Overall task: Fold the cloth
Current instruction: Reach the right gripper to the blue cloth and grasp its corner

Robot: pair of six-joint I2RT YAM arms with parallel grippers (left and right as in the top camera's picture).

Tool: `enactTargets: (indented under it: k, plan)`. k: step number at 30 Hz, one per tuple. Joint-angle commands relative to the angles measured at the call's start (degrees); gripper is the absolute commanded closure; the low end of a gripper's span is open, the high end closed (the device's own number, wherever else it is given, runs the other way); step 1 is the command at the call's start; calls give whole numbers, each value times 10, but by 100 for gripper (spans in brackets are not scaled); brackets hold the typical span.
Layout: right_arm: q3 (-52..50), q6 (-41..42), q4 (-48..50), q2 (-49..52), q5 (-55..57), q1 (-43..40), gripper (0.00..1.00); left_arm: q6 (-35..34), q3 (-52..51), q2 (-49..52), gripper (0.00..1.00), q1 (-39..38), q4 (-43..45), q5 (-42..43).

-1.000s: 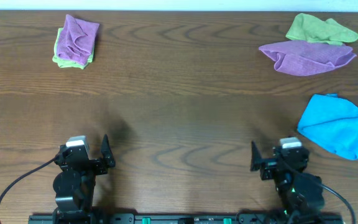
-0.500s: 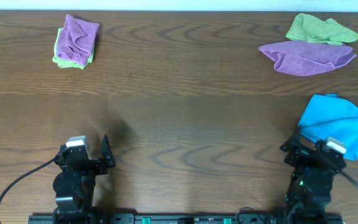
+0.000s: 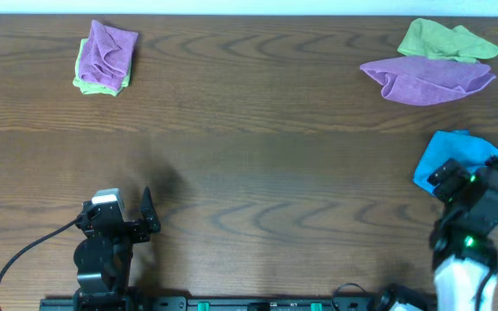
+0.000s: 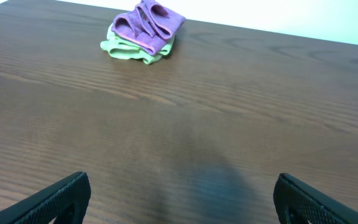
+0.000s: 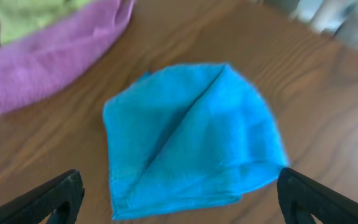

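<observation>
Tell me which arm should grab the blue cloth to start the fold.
Right. The right gripper is open right at the blue cloth, which lies mid-view in its wrist camera. The left gripper sits across the table, facing only the purple and green pile.

Here's a robotics lab bench. A wood-grain table point(image 3: 249, 155) fills the view, and along the table's near edge runs a black mounting rail point(image 3: 258, 304) with green fittings. It carries two robot arms, the left arm point(image 3: 102, 246) and the right arm point(image 3: 469, 225), and a black cable point(image 3: 20, 255) loops at the table's near-left corner. Microfibre cloths lie about like test props: a folded purple-on-lime pile point(image 3: 106, 56) at the table's far left, a loose purple cloth point(image 3: 426, 78) and a lime-green cloth point(image 3: 443, 39) far right, and a sky-blue cloth point(image 3: 448, 151) by the table's right edge. Past the table's far edge, a plain white surface point(image 3: 249, 6).
</observation>
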Motion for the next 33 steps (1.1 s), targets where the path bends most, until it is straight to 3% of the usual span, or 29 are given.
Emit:
enactTargets:
  k: [1,7,10,15,23,33]
  plan:
    - [12,10,-3,65,-127,-7,1,9,-12,-3,5,-2,-2,-6]
    - [12,44,8,147,-175,-7,1,9,-12,-3,5,-2,-2,-6]
    - [12,-8,26,178,-173,-7,1,9,-12,-3,4,-2,-2,-6]
    - [24,-33,28,217,-109,-7,11,9,-12,-3,4,-2,-2,-6]
    - [62,-55,16,262,-37,-7,16,9,-12,-3,4,-2,-2,-6]
    - [63,-59,9,309,-42,-7,46,9,-12,-3,5,-2,-2,-6]
